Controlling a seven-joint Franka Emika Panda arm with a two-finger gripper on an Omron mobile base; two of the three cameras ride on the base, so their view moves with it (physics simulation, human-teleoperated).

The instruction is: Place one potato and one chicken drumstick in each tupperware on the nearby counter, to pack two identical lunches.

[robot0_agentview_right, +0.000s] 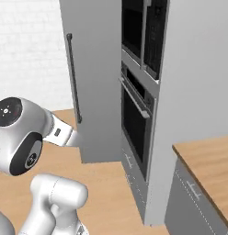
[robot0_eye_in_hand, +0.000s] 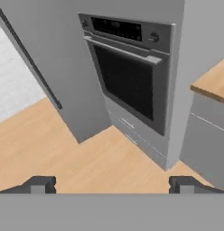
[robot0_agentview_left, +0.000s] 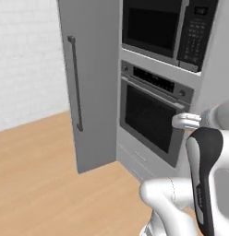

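Observation:
My gripper is open; its two dark fingertips stand far apart in the hand view with nothing between them. It hangs above the wooden floor and faces a wall oven. A corner of the light-brown counter shows at the right, over grey drawers, and its edge also appears in the hand view. The part of the counter I can see is bare. The potato, the chicken drumstick and the tupperware are out of view.
A built-in wall oven sits under a microwave in a tall grey housing. Left of it stands a tall grey door with a long dark handle. Wooden floor lies in front. Grey drawers sit below the counter.

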